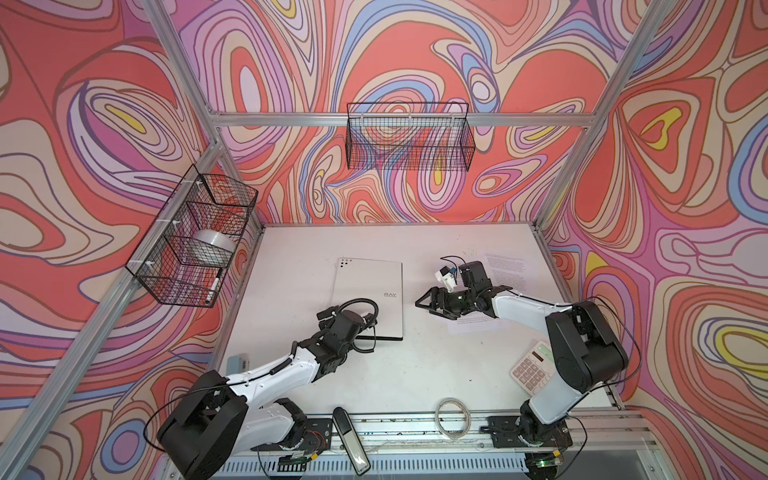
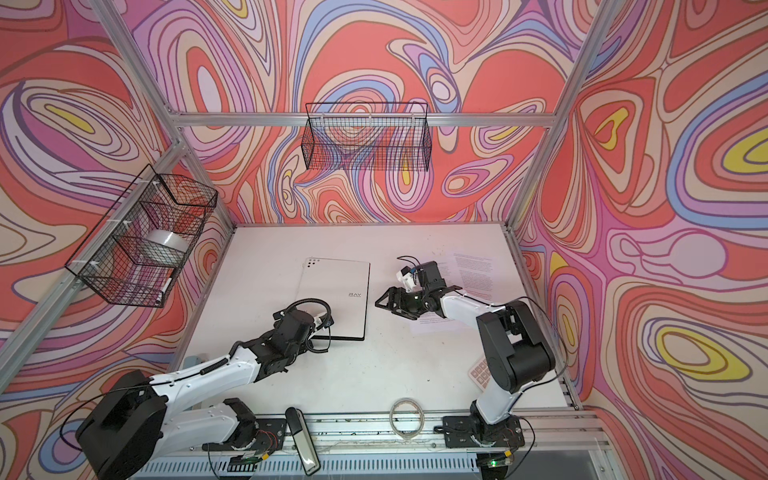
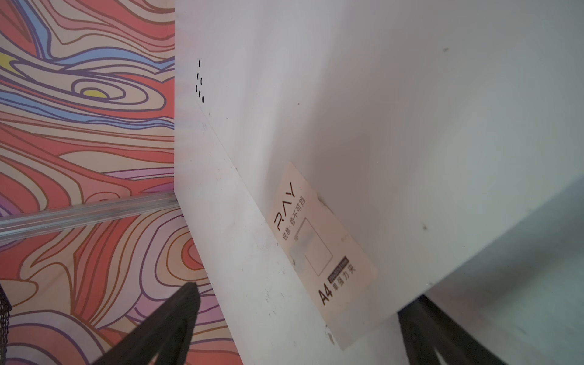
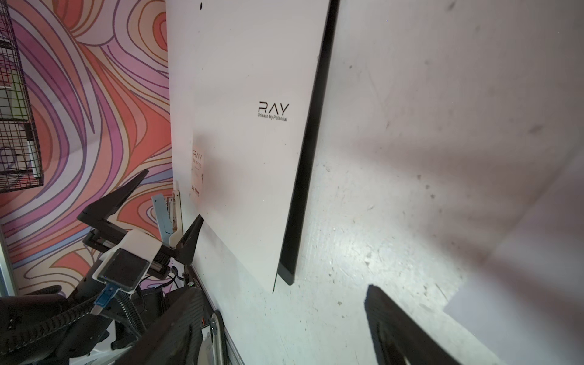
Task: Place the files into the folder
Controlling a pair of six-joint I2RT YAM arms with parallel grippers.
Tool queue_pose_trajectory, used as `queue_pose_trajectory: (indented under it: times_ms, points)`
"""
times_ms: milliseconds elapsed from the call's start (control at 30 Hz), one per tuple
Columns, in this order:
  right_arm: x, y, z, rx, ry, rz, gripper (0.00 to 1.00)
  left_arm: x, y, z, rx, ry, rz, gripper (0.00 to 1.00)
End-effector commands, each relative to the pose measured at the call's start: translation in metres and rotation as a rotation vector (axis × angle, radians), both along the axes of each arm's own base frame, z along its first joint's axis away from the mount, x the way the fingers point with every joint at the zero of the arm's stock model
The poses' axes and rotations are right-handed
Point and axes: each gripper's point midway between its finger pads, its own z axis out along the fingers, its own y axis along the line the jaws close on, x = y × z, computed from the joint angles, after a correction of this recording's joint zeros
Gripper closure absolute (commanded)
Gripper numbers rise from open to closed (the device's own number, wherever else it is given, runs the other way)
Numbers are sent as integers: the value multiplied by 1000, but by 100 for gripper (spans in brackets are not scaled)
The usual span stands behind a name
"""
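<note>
White-grey and closed, the folder marked RAY lies flat near the middle of the table. The files, printed white sheets, lie on the table at the folder's 3 o'clock, apart from it and partly hidden beneath the right arm. The left claw sits at the folder's 7 o'clock corner, jaws spread wide to either side of it. The right claw hovers just off the folder's 3 o'clock edge, jaws apart and empty. A calculator rests at the table's 4 o'clock.
</note>
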Motion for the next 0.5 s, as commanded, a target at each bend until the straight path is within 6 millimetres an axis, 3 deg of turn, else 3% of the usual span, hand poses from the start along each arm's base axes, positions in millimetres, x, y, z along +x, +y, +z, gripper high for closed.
queue_pose_trajectory:
  times_ms: [0,233,467]
  points:
    - [4,20,1,59,-11,25,15,8,-5,18,-50,-62,29,3]
    - [0,44,-19,73,27,60,16,8,-4,20,-67,-65,49,3]
    - [-3,60,-27,109,44,83,17,8,-4,19,-77,-60,57,3]
